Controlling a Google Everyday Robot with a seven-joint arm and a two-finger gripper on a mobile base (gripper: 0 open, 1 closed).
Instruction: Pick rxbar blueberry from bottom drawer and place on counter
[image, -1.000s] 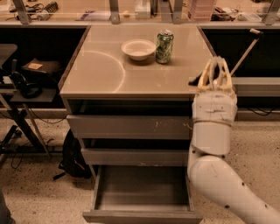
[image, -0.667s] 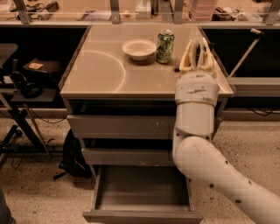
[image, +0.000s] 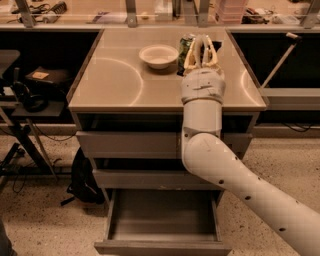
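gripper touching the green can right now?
Cannot tell. In the camera view the gripper, over the counter, overlaps the green can, hiding any gap.

warm dim light; glare arcs on counter (image: 115, 85) flanking end effector (image: 202, 44)

The gripper (image: 202, 50), above the surface's (image: 110, 85) far right, hides much of the green can (image: 184, 47); the arm (image: 250, 195) runs off the lower-right edge; the bottom drawer's (image: 160, 248) front is cut below.

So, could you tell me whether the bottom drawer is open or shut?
Open: the bottom drawer is pulled out, its floor showing bare. The gripper is up over the counter.
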